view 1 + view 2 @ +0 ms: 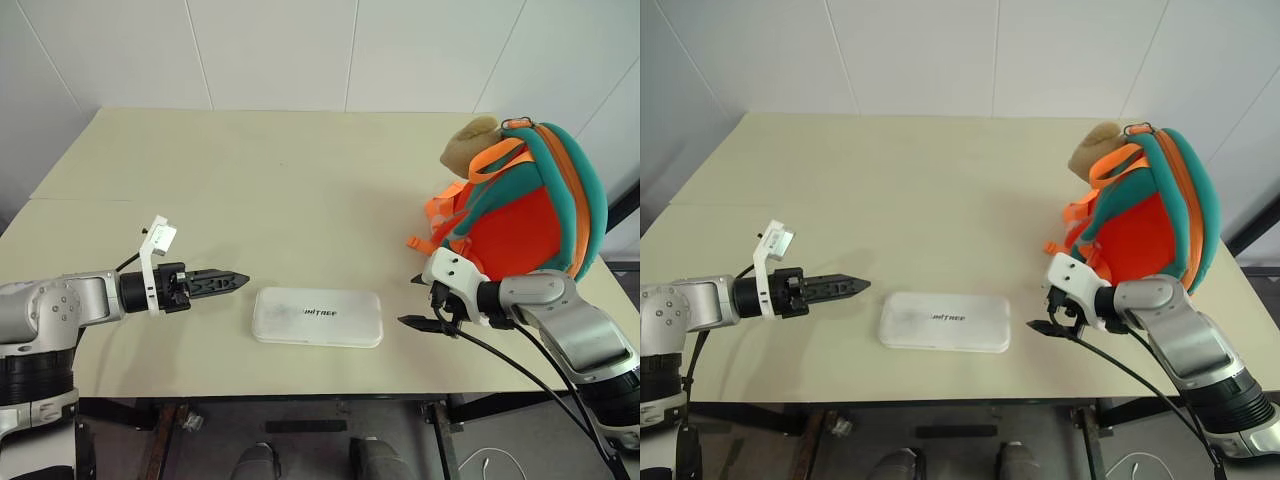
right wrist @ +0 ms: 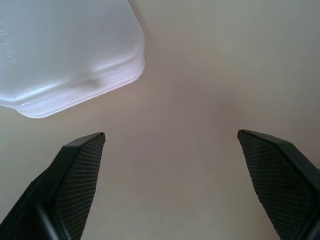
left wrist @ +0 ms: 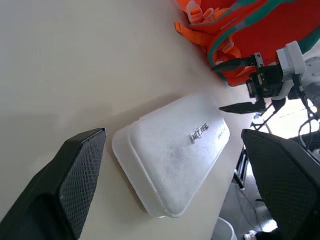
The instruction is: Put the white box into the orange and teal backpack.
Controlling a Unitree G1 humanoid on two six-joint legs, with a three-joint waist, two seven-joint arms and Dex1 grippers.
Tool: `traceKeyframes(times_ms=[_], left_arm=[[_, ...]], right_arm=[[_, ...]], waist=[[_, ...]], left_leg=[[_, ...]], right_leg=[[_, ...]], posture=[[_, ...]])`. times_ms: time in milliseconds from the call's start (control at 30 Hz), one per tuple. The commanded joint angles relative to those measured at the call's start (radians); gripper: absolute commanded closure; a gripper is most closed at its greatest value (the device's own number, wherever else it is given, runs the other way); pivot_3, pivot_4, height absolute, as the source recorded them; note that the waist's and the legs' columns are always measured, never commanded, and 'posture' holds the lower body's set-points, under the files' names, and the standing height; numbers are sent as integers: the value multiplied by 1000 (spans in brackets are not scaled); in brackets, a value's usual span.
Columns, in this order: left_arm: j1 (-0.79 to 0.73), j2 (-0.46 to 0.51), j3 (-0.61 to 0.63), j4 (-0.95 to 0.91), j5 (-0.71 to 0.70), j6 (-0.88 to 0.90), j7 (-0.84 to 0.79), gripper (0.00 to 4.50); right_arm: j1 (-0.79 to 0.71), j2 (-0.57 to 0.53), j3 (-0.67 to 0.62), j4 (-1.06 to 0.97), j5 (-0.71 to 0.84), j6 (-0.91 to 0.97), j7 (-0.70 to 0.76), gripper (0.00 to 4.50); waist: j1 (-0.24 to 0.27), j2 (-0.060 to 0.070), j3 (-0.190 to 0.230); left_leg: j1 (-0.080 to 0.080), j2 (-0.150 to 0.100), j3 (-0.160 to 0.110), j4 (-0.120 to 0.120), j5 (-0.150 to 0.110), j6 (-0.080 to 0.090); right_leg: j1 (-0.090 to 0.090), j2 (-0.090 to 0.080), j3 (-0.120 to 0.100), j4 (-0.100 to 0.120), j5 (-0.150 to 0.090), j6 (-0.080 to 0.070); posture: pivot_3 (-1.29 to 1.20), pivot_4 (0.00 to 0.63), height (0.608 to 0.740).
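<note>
White box [image 1: 317,316] flat on table [image 1: 250,190], backpack [image 1: 530,205] apart

Head cameras look down over the table [image 1: 200,180]; both close wrist cameras share the white box [image 3: 175,150]

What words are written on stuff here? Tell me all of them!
"INITREE": small dark letters on top of the white box, as best it reads.
More lettering at the box's edge in the right wrist view: too faint to read.
No writing visible on the backpack.
</note>
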Motion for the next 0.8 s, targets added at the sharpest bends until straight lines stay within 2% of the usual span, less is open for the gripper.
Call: traceKeyframes(times_ms=[33, 300, 600, 800], left_arm=[[-53, 47, 10, 114, -60, 157, 39, 54], [-80, 85, -120, 367, -259, 169, 89, 54], [-133, 75, -254, 488, -331, 169, 78, 54], [-171, 47, -318, 518, -273, 169, 83, 54]], right_arm=[[3, 5, -26, -24, -1, -5, -12, 0], [12, 37, -18, -44, -4, 5, -52, 0], [7, 66, -9, -52, -10, 12, -75, 0], [5, 77, -5, -50, -15, 10, -81, 0]], waist=[[0, 0, 0], [0, 0, 0], [0, 0, 0], [1, 0, 0]], left_leg=[[0, 0, 0, 0, 0, 0], [0, 0, 0, -1, 0, 0], [0, 0, 0, -1, 0, 0], [0, 0, 0, 0, 0, 0]], right_leg=[[0, 0, 0, 0, 0, 0], [0, 0, 0, 0, 0, 0], [0, 0, 0, 0, 0, 0], [0, 0, 0, 0, 0, 0]], posture=[[0, 150, 740], [0, 150, 740], [0, 150, 740], [0, 150, 740]])
